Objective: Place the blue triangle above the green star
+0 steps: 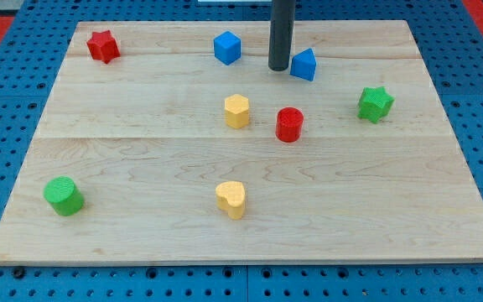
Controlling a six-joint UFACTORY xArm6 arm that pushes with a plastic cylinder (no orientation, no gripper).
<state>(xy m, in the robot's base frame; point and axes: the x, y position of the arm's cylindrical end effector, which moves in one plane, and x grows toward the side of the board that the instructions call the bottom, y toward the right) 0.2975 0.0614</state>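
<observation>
Camera view shows my tip (278, 67) near the bench's (141, 159) top edge, just left of the blue triangle (303, 65), seemingly touching it. I have no gripper, only this bare rod, so nothing opens or closes. The green star (375, 103) sits toward the right edge, below and right of the triangle. The triangle looks small, light and rigid; I judge it will slide easily but may rotate off a slanted face, so I'd push centrally on its left side. A blue cube (227, 47) lies farther left.
</observation>
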